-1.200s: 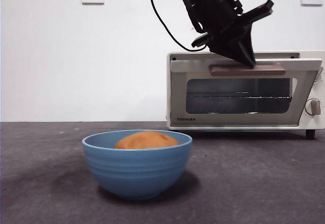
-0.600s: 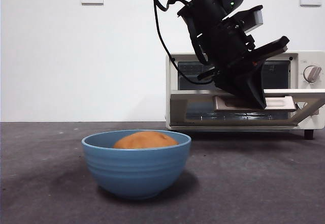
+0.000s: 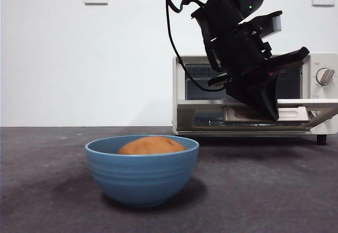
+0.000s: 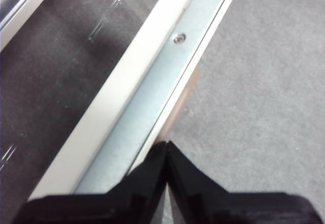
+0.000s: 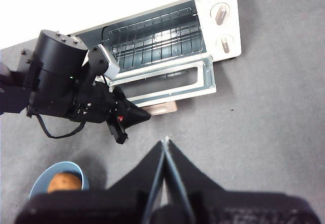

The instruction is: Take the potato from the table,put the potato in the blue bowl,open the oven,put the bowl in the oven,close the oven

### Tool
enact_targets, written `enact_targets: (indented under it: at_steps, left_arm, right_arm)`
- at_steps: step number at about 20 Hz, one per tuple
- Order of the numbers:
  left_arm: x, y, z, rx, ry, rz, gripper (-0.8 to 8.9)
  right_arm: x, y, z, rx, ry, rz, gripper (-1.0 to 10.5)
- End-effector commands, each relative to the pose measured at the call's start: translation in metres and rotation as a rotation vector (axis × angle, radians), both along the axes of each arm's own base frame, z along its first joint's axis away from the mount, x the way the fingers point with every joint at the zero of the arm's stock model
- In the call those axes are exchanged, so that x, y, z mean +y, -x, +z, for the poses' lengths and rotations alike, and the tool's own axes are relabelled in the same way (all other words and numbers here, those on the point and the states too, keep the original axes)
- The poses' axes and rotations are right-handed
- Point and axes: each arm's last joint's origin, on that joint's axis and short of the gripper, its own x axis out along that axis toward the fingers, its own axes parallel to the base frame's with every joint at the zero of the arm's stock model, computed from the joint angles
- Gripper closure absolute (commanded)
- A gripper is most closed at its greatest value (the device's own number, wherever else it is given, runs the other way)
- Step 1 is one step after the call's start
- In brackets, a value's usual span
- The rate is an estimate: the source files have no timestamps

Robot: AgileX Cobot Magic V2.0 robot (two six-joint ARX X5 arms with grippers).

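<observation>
With the oven (image 3: 253,95) door (image 3: 253,118) nearly flat, the left gripper (image 3: 266,109), jaws pressed together on its handle (image 5: 161,108), could slip and let it spring up before the blue bowl (image 3: 141,172), holding the potato (image 3: 151,146) on the tabletop (image 3: 274,190), goes in; the right gripper (image 5: 165,148) waits with jaws together.

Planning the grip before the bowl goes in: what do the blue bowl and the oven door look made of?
The blue bowl: probably matte plastic or glazed ceramic, an even dull blue with faint moulded ridges. The oven door: painted cream metal frame, a bare silvery strip with a screw along its edge, and dark, seemingly glass, pane. Its handle looks like smooth beige plastic.
</observation>
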Motion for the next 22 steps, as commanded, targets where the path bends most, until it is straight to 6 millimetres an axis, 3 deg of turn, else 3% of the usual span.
enact_targets:
  at_steps: [1,11,14,22]
  left_arm:
    - [-0.003,-0.004,-0.016,-0.006,-0.021,0.027,8.19]
    - [-0.011,0.014,-0.018,0.031,-0.057,-0.01,8.19]
    - [-0.004,0.02,-0.009,0.062,-0.092,-0.013,8.19]
    - [0.035,0.056,0.068,0.102,-0.122,-0.117,8.19]
  right_arm:
    - [0.0,0.002,0.0,0.003,0.014,0.002,9.5]
    - [-0.001,0.003,-0.003,0.032,0.037,-0.017,9.5]
    - [-0.002,0.003,-0.004,0.037,0.072,-0.04,9.5]
    - [-0.001,0.001,-0.005,0.073,0.049,0.004,9.5]
